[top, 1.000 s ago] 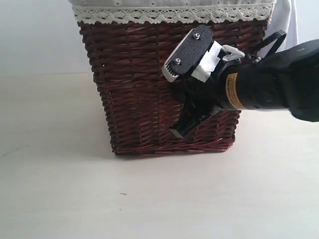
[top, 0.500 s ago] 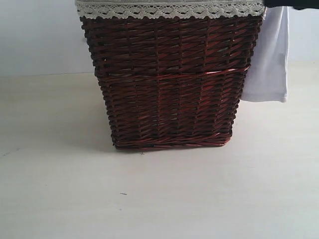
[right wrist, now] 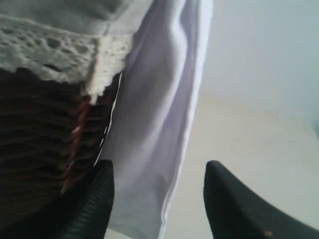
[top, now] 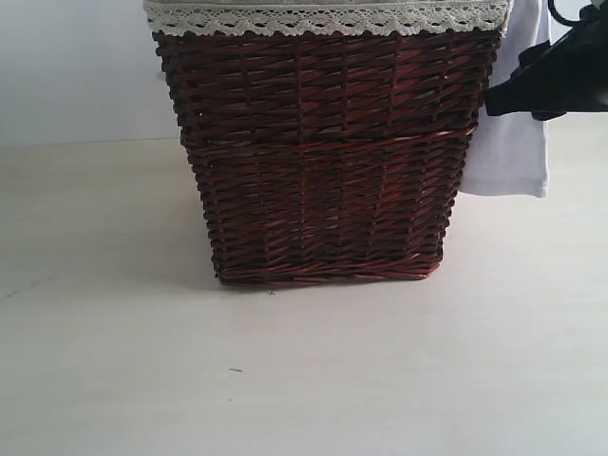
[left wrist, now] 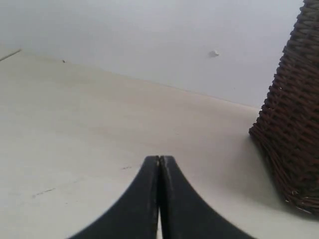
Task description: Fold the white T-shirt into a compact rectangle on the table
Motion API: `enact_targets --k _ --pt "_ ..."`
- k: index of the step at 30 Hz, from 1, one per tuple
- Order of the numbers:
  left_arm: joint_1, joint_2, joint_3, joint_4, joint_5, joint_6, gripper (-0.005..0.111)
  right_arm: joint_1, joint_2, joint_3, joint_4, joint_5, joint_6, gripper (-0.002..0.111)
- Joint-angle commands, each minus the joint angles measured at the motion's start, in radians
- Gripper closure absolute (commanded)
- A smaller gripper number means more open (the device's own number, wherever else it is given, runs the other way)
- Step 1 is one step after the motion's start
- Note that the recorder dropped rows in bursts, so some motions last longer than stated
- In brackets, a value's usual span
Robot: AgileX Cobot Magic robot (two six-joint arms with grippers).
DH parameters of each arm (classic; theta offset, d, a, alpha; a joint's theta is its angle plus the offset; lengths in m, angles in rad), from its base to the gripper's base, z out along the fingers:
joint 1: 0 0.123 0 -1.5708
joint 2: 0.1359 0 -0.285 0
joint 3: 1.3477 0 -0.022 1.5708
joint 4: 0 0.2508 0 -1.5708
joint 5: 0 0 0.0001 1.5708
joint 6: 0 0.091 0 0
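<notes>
Jaws parted on the right gripper (right wrist: 159, 169), with a wide gap between the two black fingers (right wrist: 89, 209); pressed fully shut and holding nothing on the left gripper (left wrist: 159, 160). Hanging straight into that open gap: the white T-shirt (right wrist: 164, 99), a long drape of cloth, long axis running up and down, square across the closing line of the jaws. Closer to the finger on the basket side than to the other, free edge of the cloth roughly mid-gap; touching that finger or not, cannot tell. Draped from above over the outer wall of the dark wicker basket (top: 323, 161), on the right side in the exterior view, just past the lace-trimmed liner (top: 323, 19) at the rim. Lower hem hanging free partway down the wall, clear of the table (top: 285, 380). Rest of the shirt out of sight. Nothing of it spread on the table, so folding not yet begun. Right arm plainly the nearer; left gripper raised over bare table, well apart, beyond the basket's other side. Probably needed next: a squeeze on the hanging cloth, then a lift up and out. Likely risk: only the thin edge caught, then slipping loose.
</notes>
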Motion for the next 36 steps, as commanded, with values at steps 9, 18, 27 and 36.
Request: enact_targets --k 9,18,27,36 --pt "0.003 -0.005 -0.001 -0.009 -0.003 -0.002 0.107 -0.157 0.156 0.004 -0.007 -0.346 0.013 0.055" --pt "0.003 -0.005 -0.001 -0.009 -0.003 -0.002 0.107 -0.157 0.208 0.004 -0.053 -0.400 0.005 0.069" --pt "0.003 -0.005 -0.001 -0.009 -0.003 -0.002 0.107 -0.157 0.142 -0.016 -0.062 -0.400 -0.034 0.108" --pt "0.003 -0.005 -0.001 -0.009 -0.003 -0.002 0.107 -0.157 -0.021 -0.245 -0.054 -0.289 -0.036 0.108"
